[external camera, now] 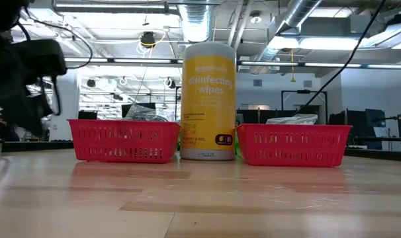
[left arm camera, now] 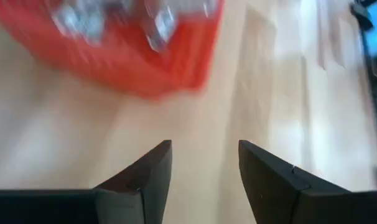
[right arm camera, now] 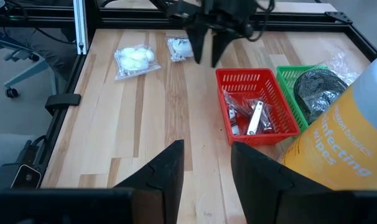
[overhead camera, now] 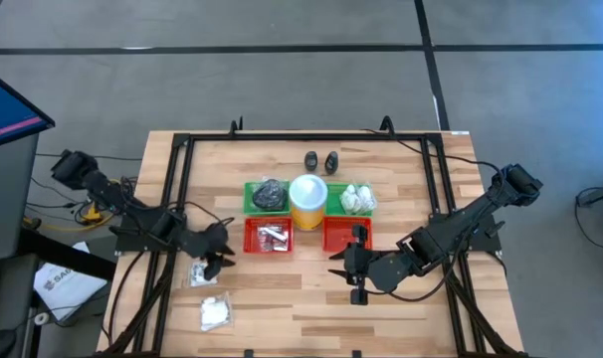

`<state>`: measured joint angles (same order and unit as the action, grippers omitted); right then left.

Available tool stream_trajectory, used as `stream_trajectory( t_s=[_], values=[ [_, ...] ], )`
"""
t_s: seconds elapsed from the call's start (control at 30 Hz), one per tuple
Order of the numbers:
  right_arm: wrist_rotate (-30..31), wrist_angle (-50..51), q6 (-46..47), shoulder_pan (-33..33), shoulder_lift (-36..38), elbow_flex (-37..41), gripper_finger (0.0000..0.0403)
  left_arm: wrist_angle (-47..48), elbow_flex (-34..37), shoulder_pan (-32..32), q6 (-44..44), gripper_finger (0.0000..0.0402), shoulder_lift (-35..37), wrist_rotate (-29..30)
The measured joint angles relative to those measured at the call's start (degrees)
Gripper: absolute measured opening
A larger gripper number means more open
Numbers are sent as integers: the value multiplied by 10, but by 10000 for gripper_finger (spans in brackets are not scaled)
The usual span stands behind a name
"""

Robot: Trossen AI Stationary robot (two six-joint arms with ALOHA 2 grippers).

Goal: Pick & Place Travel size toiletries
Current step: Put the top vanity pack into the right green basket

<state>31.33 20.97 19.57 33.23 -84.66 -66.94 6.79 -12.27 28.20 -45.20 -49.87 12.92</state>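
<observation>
- The wooden table [overhead camera: 282,298] is bearing trays; two packets [overhead camera: 204,272] are lying near the left gripper [left arm camera: 204,165], released, empty.
- The right gripper [right arm camera: 207,165] is hovering released.
- Ceiling ducts [external camera: 300,16] are running overhead.

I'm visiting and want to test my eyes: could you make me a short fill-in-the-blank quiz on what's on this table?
1. The yellow canister stands between two ____ trays.
2. The silvery tubes lie in a ____ tray.
3. Two clear packets lie on the bare wood nearest the ____ arm.
4. The two small black bottles stand ____ the trays, on the wood.

Missing words: green; red; left; outside
</observation>
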Motion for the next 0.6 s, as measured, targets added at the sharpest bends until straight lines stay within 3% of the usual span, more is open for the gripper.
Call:
stream_trajectory(
  t_s=[0.2, 0.6],
  values=[
    [0, 0, 0, 0, 0, 0, 123, 48, 0, 28, -88, 163, 0, -58],
    [0, 0, 0, -2, 0, 0, 123, 122, 0, 49, -138, 130, 0, -62]
  ],
)
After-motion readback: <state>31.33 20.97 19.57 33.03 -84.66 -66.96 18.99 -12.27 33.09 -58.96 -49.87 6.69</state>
